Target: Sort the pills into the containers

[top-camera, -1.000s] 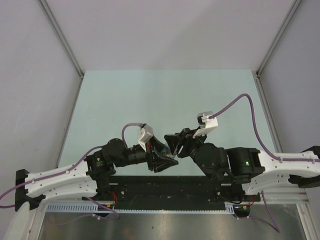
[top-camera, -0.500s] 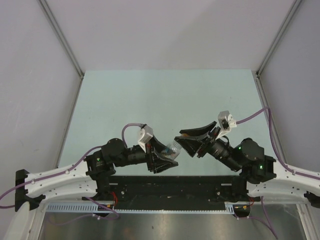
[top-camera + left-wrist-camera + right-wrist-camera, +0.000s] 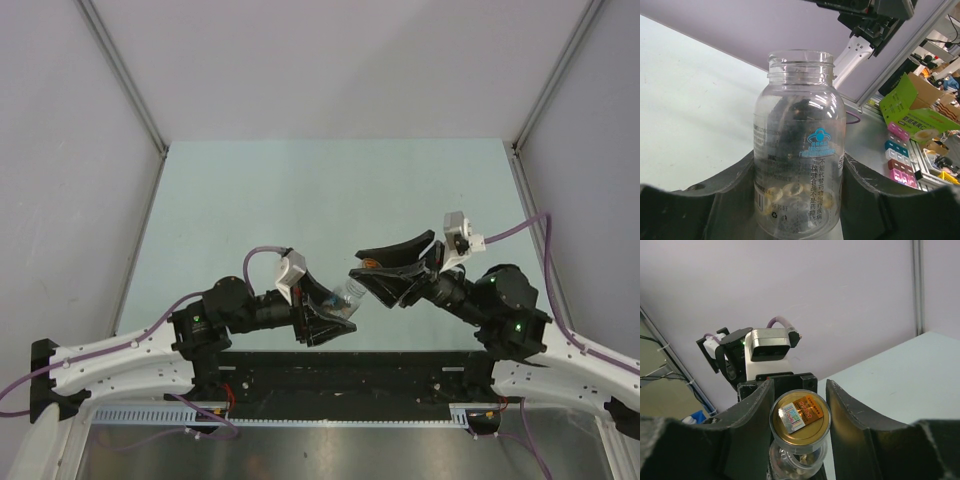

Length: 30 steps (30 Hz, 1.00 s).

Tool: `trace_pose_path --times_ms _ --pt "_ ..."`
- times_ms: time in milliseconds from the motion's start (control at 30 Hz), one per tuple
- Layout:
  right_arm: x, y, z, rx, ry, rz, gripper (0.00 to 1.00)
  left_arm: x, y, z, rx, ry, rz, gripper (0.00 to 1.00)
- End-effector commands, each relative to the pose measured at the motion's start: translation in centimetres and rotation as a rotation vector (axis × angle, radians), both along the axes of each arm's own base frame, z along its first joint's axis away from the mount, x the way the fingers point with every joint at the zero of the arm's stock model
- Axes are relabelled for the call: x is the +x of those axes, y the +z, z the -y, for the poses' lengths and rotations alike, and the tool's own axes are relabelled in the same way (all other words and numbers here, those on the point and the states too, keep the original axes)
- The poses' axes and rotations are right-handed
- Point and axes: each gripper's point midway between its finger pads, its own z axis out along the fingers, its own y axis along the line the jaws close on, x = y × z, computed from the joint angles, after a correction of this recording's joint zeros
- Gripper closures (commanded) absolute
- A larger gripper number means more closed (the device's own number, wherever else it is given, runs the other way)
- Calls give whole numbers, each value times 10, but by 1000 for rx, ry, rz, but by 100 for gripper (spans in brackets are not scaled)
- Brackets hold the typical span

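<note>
A clear bottle (image 3: 800, 130) with small yellow pills (image 3: 790, 191) at its bottom stands uncapped between my left gripper's (image 3: 800, 165) fingers. In the top view the left gripper (image 3: 338, 306) holds the bottle (image 3: 348, 294) tilted above the table's near edge. My right gripper (image 3: 800, 390) is shut on the gold-tan cap (image 3: 801, 419), held just off the bottle's mouth (image 3: 795, 460). In the top view the right gripper (image 3: 383, 270) and the cap (image 3: 371, 263) are just right of the bottle. No bright-blue pill box shows on the table.
The pale green table (image 3: 330, 200) lies between grey side walls. Beyond the table's edge, in the left wrist view, sit a green carton (image 3: 920, 112) and several coloured pill boxes (image 3: 899, 155). The right arm (image 3: 867, 20) is to the right of the bottle.
My right arm has turned and risen a little from the bottle's mouth, with the cap in its fingers. The left gripper and the bottle have stayed put.
</note>
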Motion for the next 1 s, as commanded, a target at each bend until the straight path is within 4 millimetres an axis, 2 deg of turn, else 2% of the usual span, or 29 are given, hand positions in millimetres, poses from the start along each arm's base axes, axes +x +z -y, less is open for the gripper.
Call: trace_pose_path --times_ms 0,67,167,333,433,467,567,600,667,833,967 --pt "7 20 25 57 -78 50 100 -2 15 -4 -64 0 0 100" --pt "15 15 31 40 -130 36 98 -4 10 -6 -58 -9 1 100" --pt "23 5 39 9 -191 4 98 -9 14 -11 -76 -29 29 100" --pt "31 -9 51 -29 -255 -38 100 -13 38 -21 -134 -30 72 100" --pt "35 -16 57 -44 -289 -70 100 -2 43 -26 -154 43 65 100" --pt "38 -18 59 -49 -305 -77 100 5 39 -27 -146 81 51 100" --pt "41 -24 65 -64 -335 -95 100 10 18 -27 -87 109 15 100" --pt "42 -31 66 -90 -344 -107 100 13 10 -27 -65 126 2 100" --pt "47 -38 71 -113 -382 -124 100 12 -9 -27 -34 121 -27 100" --pt "53 -54 78 -171 -436 -148 100 12 -37 -28 5 134 -91 100" --pt "56 -66 83 -211 -462 -170 100 17 -76 -32 133 178 -154 100"
